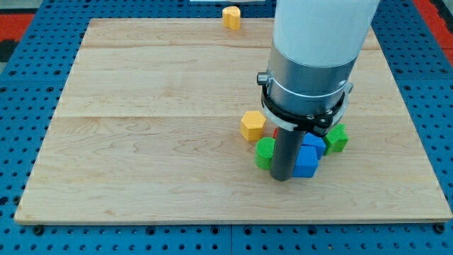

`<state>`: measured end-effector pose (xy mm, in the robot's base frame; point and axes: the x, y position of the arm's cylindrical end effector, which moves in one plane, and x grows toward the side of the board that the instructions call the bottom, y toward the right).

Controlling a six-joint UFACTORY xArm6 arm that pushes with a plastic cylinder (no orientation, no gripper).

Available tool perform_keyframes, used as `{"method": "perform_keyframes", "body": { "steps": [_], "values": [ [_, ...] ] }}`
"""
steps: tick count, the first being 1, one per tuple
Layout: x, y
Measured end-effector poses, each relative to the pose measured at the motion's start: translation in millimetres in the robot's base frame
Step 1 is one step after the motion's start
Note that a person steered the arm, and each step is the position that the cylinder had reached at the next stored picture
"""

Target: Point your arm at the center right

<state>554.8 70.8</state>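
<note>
Plainly no pincer shows; my tip (282, 178) sits between green block (265, 153) and blue block (306, 161)

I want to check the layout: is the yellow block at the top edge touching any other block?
No. The yellow block lies alone at the view's top, far from the cluster around my tip.

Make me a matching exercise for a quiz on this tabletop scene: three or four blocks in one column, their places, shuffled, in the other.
Column 1:
1. yellow block
2. orange-yellow block
3. green block
4. green block at the view's right

Column 2:
A. just left of my tip
B. right of the blue blocks
C. at the board's top edge
D. left of the cluster, above the left green block

Pairs: 1-C, 2-D, 3-A, 4-B
</note>
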Motion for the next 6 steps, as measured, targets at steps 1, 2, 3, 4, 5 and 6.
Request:
{"method": "perform_keyframes", "body": {
  "steps": [1, 2, 3, 4, 5, 6],
  "values": [
    [18.9, -4.3],
    [34.5, 38.1],
    [28.8, 54.9],
    [27.9, 63.9],
    [17.4, 63.9],
    [-3.1, 131.5]
  ]
}}
